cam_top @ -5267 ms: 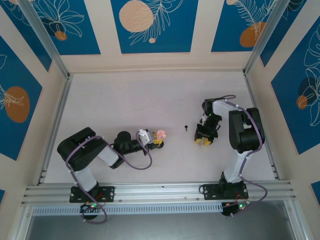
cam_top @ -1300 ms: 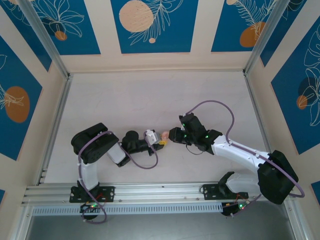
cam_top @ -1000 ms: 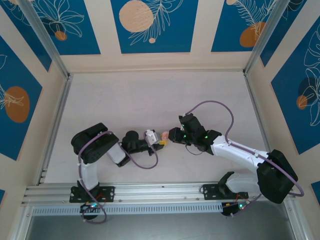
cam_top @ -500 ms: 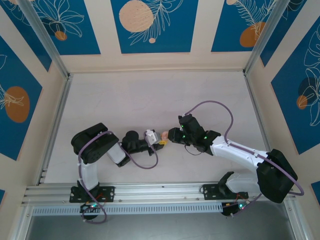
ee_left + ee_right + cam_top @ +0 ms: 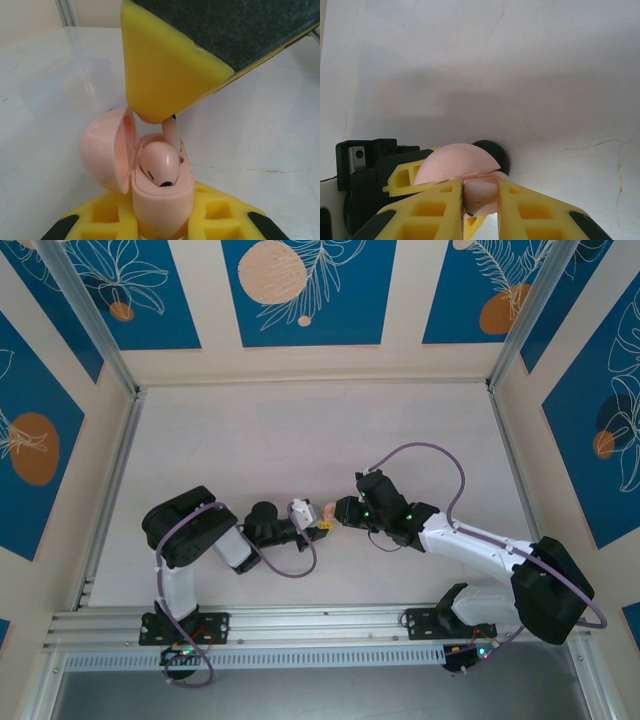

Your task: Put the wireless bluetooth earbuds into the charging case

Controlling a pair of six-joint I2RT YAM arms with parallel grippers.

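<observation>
Pale matte table (image 5: 300, 440), faintly veined with hairline cracks. Around it, cream walls (image 5: 405, 300) with blue leaf-print panels, and aluminium rails (image 5: 110, 490) along the edges.

Between the yellow, ribbed plastic fingers of the left gripper (image 5: 162, 222), pinched tight: a glossy pale-pink charging case (image 5: 161, 197), rounded like a pebble. Domed lid (image 5: 107, 150) swung open to the left of those jaws. Nested in the case, just above the same jaws, a smooth pink earbud (image 5: 159, 164) with small dark marks.

Right over the case mouth, the right gripper (image 5: 481, 200), jaws closed to a narrow gap on a second earbud (image 5: 480, 192). Thin stem pointing down from those jaws into the case, beside the seated one. Cannot tell whether it is fully home.

Against five seconds back: right arm no longer folded well off to the right, but stretched across to meet the left gripper. Over the last second, hardly any shift.
</observation>
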